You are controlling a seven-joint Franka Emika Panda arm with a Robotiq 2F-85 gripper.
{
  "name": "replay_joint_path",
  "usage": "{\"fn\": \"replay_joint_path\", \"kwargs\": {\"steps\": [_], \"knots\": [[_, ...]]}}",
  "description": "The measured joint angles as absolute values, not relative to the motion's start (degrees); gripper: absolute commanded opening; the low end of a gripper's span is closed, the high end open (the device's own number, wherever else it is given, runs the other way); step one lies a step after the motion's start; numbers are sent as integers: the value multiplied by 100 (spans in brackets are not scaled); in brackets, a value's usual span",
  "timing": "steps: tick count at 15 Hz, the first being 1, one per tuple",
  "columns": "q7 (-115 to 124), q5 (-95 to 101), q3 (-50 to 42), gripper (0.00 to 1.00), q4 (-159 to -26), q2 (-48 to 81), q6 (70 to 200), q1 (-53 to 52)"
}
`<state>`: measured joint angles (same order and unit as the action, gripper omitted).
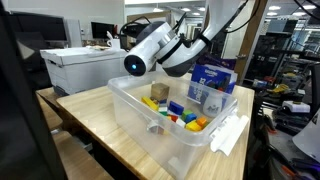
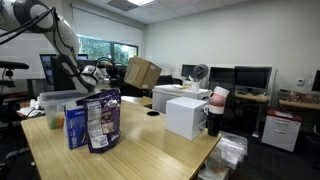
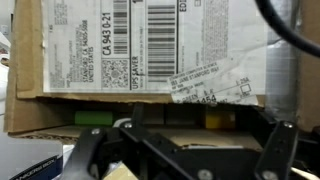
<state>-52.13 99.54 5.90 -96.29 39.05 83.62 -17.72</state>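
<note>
Wrist view, from the left: what do you count? (Ana)

One hand (image 3: 180,160) along the bottom edge. It has two dark fingers (image 3: 85,158), one at lower left and one at lower right, spread as wide as they go. One cardboard box (image 3: 40,90) fills the upper and middle frame, held up by the hand. (Ben)

Any writing on it? (Ana)

Two white labels. A large shipping label (image 3: 150,35) at top centre carries two barcodes and "CA 943 0-21" printed sideways. A smaller torn label (image 3: 210,88) sits right of centre, its print partly readable. Under the box's lower edge there is one green strip (image 3: 95,118) at left and one yellow patch (image 3: 222,120) at right. (Ben)

And from outside? (Ana)

In an exterior view, from the left: one clear bin (image 2: 50,100) at middle left. Then one blue pack (image 2: 75,128) and one purple snack bag (image 2: 103,120) stand side by side on the wooden surface (image 2: 130,150), their print unreadable. The cardboard box (image 2: 142,72) is tilted at upper centre, just right of the arm's end. One white box (image 2: 185,117) stands right of centre. (Ben)

And inside the bin? (Ana)

In an exterior view it holds coloured blocks (image 1: 180,112) at centre frame, too jumbled to count. (Ben)
</note>
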Motion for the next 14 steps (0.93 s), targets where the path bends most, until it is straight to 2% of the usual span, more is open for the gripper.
{"fn": "replay_joint_path", "kwargs": {"steps": [14], "knots": [[-5192,10228,313,100,-9391,4086,8117,-1511]]}}
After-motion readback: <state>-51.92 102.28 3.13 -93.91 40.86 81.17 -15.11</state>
